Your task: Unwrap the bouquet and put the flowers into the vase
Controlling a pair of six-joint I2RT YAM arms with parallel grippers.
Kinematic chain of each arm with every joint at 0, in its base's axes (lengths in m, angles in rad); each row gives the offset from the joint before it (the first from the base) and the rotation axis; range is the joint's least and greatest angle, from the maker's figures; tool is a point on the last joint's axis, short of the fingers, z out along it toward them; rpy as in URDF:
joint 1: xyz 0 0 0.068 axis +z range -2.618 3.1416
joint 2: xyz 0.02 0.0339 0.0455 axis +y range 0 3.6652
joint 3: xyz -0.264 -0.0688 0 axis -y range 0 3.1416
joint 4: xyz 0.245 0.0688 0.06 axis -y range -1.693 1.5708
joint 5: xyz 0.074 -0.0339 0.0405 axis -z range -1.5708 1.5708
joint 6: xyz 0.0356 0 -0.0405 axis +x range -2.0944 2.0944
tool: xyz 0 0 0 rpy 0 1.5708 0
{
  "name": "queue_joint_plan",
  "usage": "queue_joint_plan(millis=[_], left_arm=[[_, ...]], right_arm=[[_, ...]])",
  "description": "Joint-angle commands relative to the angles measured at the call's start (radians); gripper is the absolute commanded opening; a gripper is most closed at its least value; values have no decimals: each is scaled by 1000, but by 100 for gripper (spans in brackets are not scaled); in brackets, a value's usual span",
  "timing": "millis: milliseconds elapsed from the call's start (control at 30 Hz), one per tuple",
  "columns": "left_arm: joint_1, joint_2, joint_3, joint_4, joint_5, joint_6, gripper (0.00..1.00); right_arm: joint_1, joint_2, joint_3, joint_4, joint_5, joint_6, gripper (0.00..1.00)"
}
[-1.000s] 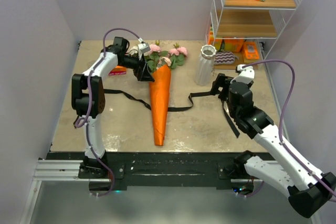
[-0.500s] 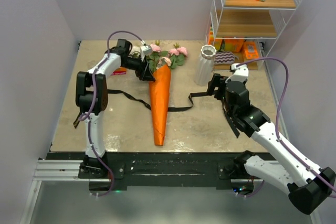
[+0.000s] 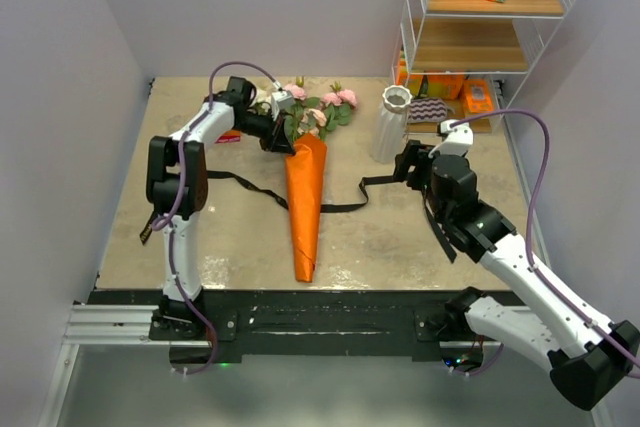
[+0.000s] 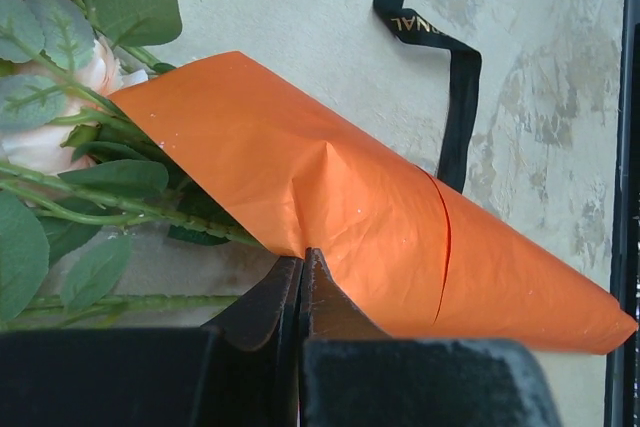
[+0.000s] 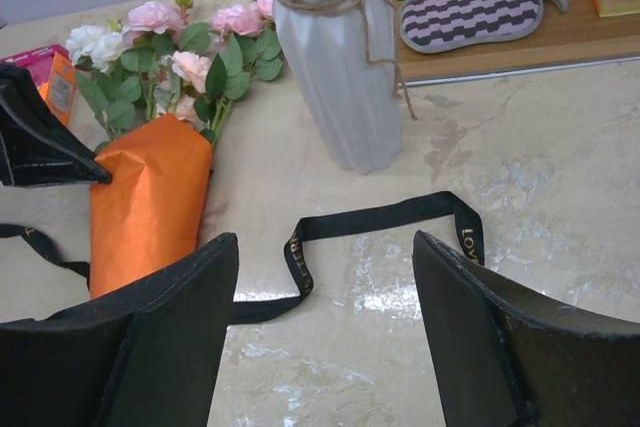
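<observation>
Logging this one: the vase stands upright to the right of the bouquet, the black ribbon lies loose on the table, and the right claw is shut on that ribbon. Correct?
Wrong on the right claw: it is open, jaws spread wide above the ribbon, which lies ungripped, as the right wrist view shows. The vase is upright, right of the bouquet; the ribbon is loose.

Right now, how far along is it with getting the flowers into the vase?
Done: the black ribbon lies untied on the table. In hand: the left gripper is pinched shut on the edge of the orange paper. Still to do: the flowers sit inside the paper, and the vase holds none.
</observation>
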Motion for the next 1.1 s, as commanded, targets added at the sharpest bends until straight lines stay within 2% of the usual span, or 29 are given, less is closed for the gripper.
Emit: queue_joint_plan(millis=[0, 233, 400, 433, 467, 500, 533, 567, 800, 1067], left_arm=[[-6, -100, 52, -12, -2, -47, 0], [-6, -172, 196, -52, -12, -152, 0], [-23, -221, 205, -42, 21, -227, 0], [-29, -230, 199, -46, 21, -230, 4], [-40, -235, 192, -52, 21, -232, 19], [-44, -241, 161, -50, 19, -233, 64], [-46, -253, 143, -50, 21, -232, 89], [-46, -260, 121, -36, 8, -232, 99], [-46, -321, -46, -13, -117, -170, 99], [-104, -375, 9, 95, -220, -235, 99]], right_arm=[[3, -32, 2, 40, -27, 0, 73], [5, -50, -21, 50, -47, 10, 72], [5, -59, -31, 50, -56, 14, 72], [5, -62, -32, 49, -56, 14, 73], [5, -62, -35, 49, -56, 17, 73], [5, -64, -37, 47, -54, 19, 75], [5, -67, -40, 46, -53, 22, 79], [5, -68, -40, 40, -54, 22, 80], [5, -76, -54, 34, -56, 23, 87], [5, -70, -84, 43, -54, 42, 87]])
